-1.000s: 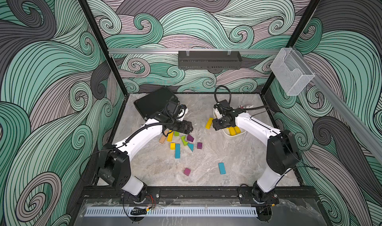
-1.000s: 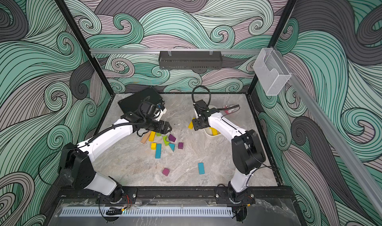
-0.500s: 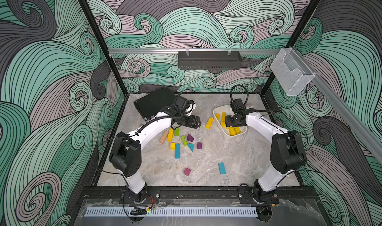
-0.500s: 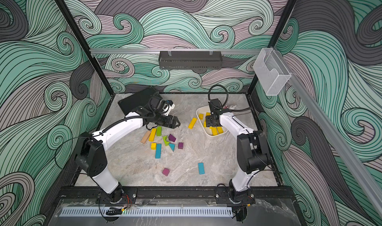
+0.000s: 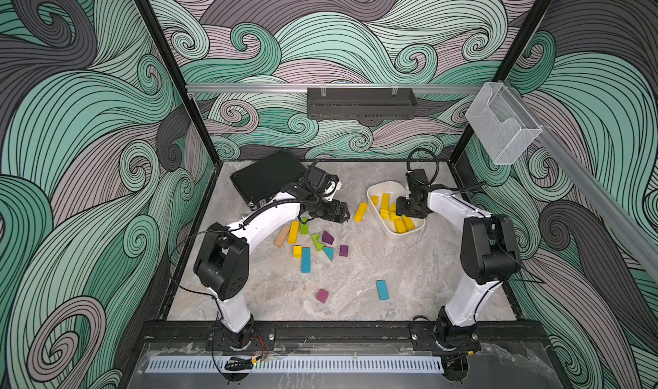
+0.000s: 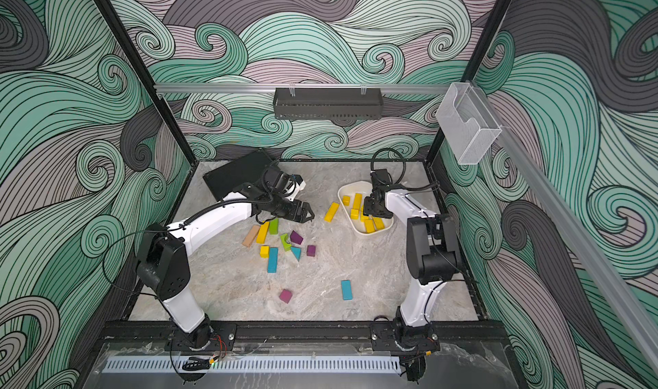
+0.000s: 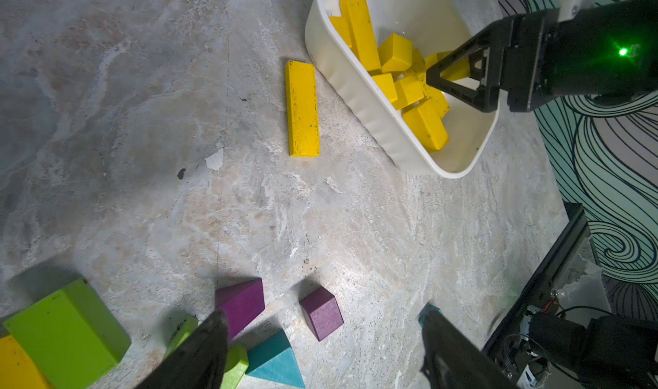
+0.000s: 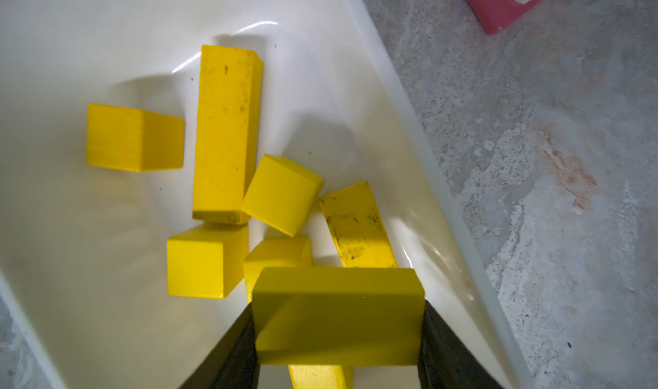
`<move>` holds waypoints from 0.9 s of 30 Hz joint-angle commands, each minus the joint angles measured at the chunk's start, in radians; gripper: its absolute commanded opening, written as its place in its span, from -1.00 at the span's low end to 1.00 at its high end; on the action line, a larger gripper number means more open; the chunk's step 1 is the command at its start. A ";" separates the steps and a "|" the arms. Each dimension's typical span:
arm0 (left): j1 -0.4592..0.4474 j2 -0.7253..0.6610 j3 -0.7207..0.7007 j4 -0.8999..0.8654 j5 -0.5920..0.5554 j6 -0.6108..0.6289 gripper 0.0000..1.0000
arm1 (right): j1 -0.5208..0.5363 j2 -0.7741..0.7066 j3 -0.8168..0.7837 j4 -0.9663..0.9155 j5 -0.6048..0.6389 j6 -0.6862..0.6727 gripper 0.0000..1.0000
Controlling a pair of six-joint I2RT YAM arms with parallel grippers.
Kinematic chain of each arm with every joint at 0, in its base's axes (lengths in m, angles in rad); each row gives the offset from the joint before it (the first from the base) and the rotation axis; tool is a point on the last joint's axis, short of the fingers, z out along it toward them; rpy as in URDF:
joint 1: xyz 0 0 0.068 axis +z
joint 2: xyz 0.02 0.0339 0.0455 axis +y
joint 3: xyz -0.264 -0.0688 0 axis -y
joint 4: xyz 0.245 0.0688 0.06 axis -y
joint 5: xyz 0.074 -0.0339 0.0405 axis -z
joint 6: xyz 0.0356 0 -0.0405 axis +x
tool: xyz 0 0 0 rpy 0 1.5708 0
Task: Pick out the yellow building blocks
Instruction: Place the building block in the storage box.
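Reaching rightward over the mixed pile, the left gripper point(image 5: 342, 215) hovers with jaws apart and empty, short of a long yellow bar point(image 5: 360, 211) lying just left of the white tub point(image 5: 374, 195). Farther right, the right gripper point(image 8: 338, 337), its tips in sight in the wrist view, stays clamped on a yellow block point(image 8: 336, 314) above the tub's yellow building blocks point(image 8: 224, 131), having swung there from the tub's left side.

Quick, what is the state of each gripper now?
Left gripper: open, holding nothing.
Right gripper: closed on a yellow block, above the white tub.
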 commanded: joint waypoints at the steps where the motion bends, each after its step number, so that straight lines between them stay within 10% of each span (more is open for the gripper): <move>1: -0.004 0.016 0.013 -0.009 0.012 0.011 0.69 | 0.004 0.038 0.073 0.007 0.006 0.048 0.19; 27: -0.002 0.012 0.005 -0.012 0.038 0.005 0.69 | 0.005 0.244 0.262 0.058 0.051 0.226 0.57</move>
